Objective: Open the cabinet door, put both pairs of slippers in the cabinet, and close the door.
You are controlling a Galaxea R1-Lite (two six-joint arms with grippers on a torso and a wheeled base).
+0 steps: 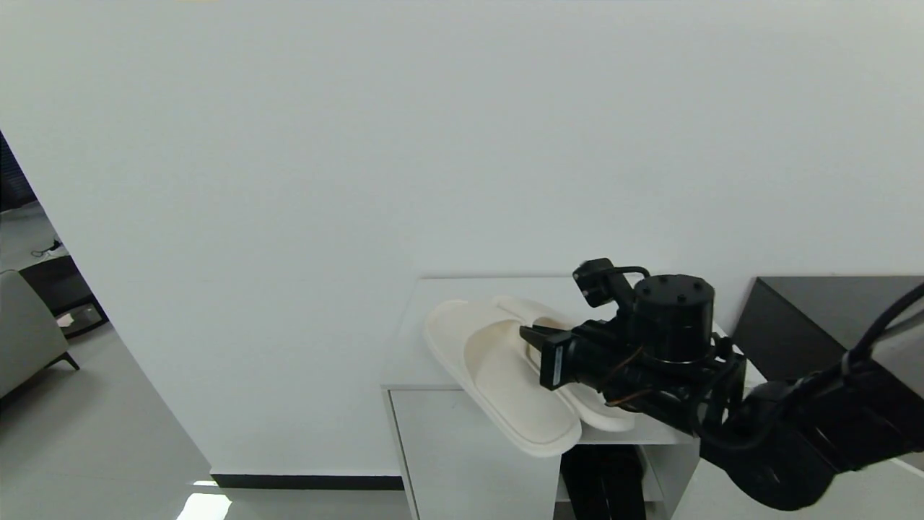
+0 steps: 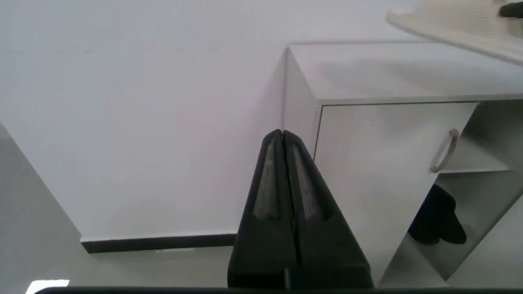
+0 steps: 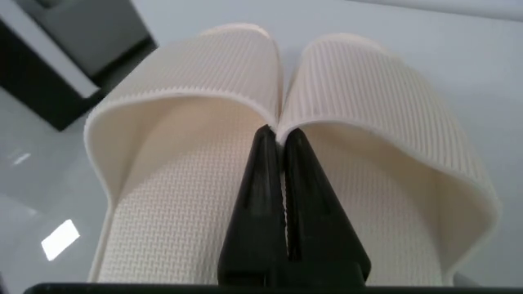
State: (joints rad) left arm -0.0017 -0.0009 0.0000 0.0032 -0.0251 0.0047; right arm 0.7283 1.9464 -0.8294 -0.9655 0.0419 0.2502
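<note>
head view: a white cabinet (image 1: 419,339) stands against the wall (image 1: 361,144). a pair of cream slippers (image 1: 505,375) is held in the air above its top, reaching out over the front edge. the right gripper (image 1: 533,336) comes in from the side, and its fingers meet at the straps, where the two slippers touch. below the fingers the cabinet's right half stands open, with dark slippers (image 1: 603,480) inside.

left wrist view: the left gripper (image 2: 283,135) hangs in front of the cabinet (image 2: 376,73), well apart from it. its fingers are pressed flat together with nothing between them. beyond the fingers is the white door (image 2: 368,188) with a metal handle (image 2: 445,151) at its edge. past that is the open compartment, where a shelf (image 2: 482,170) sits above the dark slippers (image 2: 441,220). an edge of the cream slippers (image 2: 458,20) juts out over the cabinet top, above and beyond the fingers.

right wrist view: the right gripper (image 3: 278,135) has its fingers closed almost fully, only a thin slit left between them. the tips pinch the inner strap edges of the cream slippers (image 3: 368,98), right where the two straps meet. one ribbed strap arches away on each side of the fingers.
</note>
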